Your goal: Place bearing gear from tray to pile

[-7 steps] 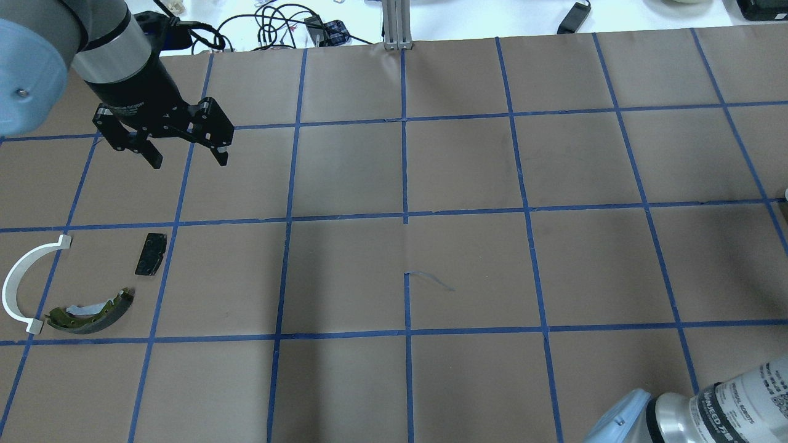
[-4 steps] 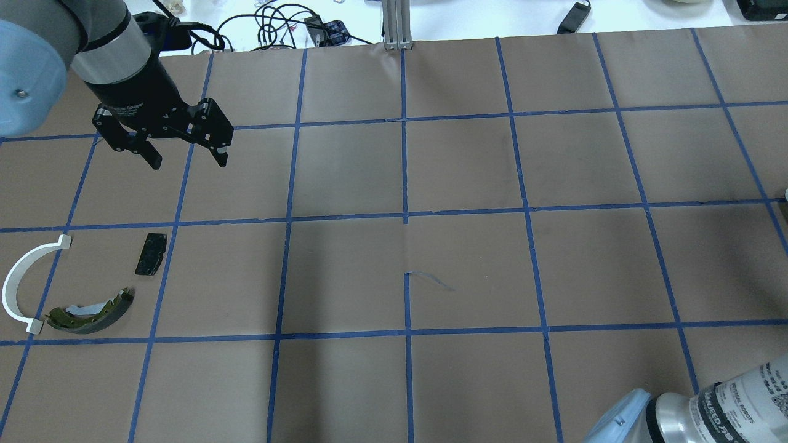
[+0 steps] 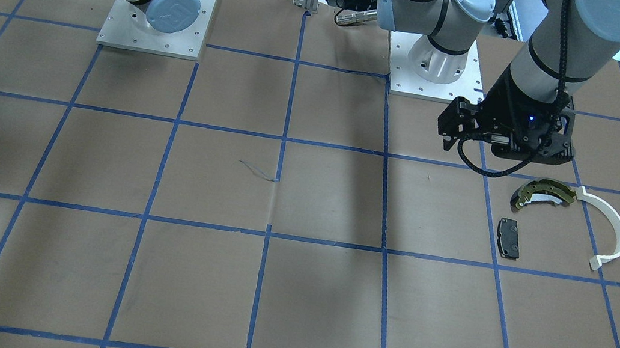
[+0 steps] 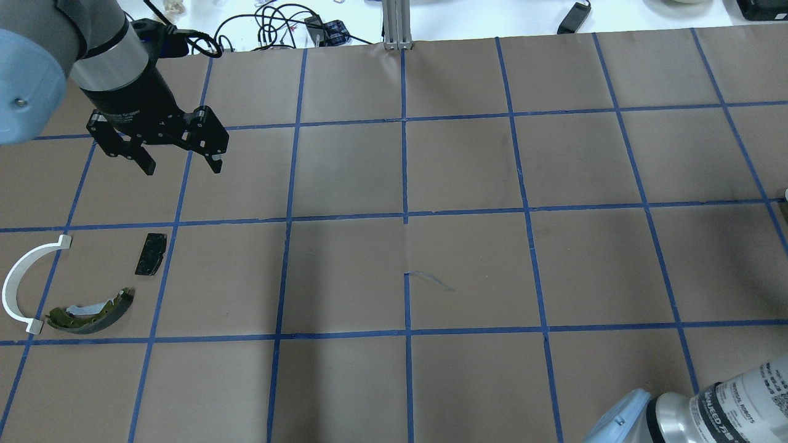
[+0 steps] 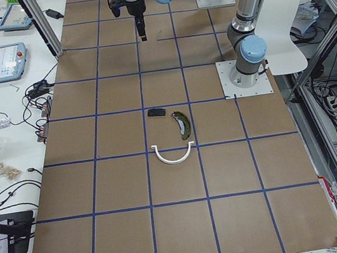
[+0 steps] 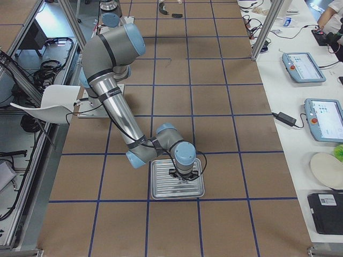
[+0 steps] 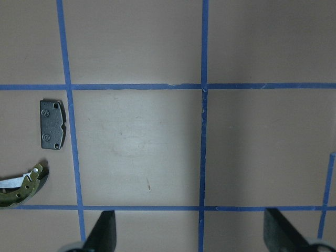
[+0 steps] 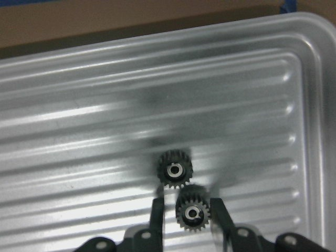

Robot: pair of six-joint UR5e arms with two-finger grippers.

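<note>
Two small dark bearing gears lie on the ribbed metal tray. My right gripper is down in the tray, its fingers close on either side of the nearer gear, narrow gaps showing. The other gear lies just beyond it. The pile lies far off at the table's left: olive-gold brake shoe, white arc, black pad. My left gripper hangs open and empty above the table beyond the pile.
The tray stands near the table's right end, by the right arm's wrist. The brown table carries a blue tape grid. Cables and devices lie past the far edge. The right arm's elbow shows at bottom right.
My left gripper has shifted slightly left and toward the robot, still open. The pile has not moved.
</note>
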